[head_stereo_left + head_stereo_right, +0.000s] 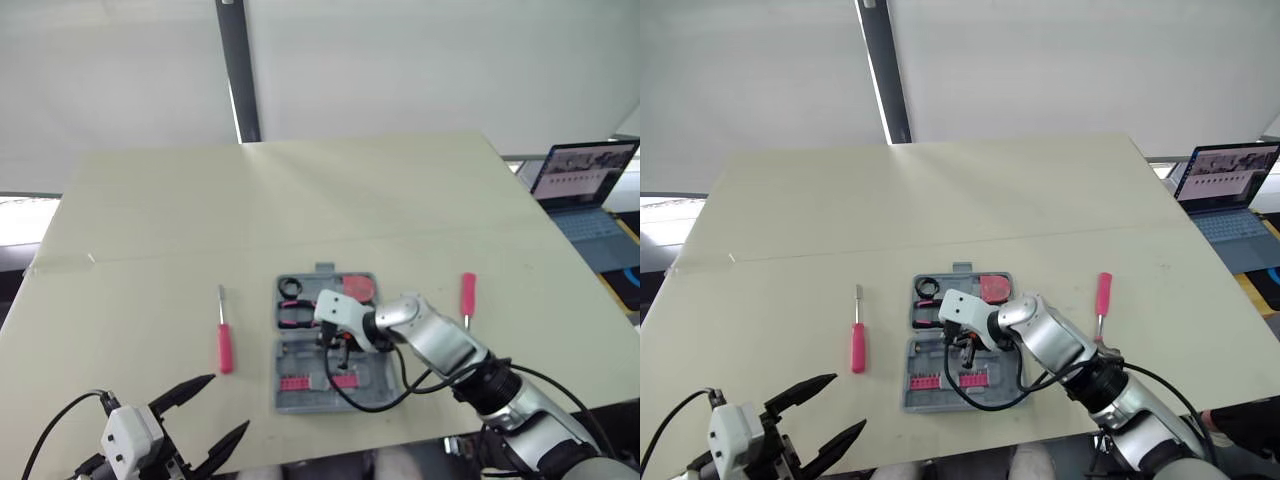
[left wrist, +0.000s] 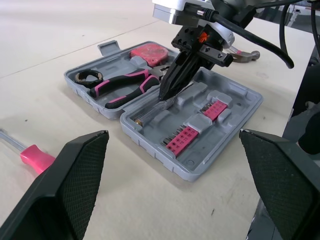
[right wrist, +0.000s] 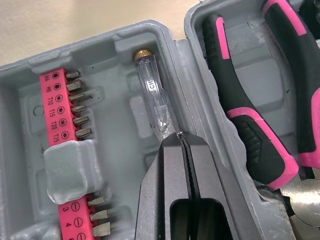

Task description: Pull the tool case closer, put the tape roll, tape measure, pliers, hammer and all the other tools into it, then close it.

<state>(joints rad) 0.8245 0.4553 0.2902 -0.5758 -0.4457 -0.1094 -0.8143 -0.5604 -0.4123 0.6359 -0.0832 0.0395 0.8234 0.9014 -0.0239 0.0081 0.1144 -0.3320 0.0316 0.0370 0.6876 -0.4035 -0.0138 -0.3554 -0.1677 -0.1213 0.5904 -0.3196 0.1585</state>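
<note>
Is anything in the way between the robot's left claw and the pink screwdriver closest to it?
No, nothing visible. The open left gripper hangs near the pink-handled screwdriver, with only bare beige table between them. The grey plastic tool case lies off to the side.

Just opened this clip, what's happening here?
The right gripper, shut on a clear screwdriver, holds it down in the near half of the open tool case. Pliers, tape measure and tape roll already lie in the far half. The left pink screwdriver and right pink-handled hammer lie on the table either side. The left gripper hovers open, empty.
</note>
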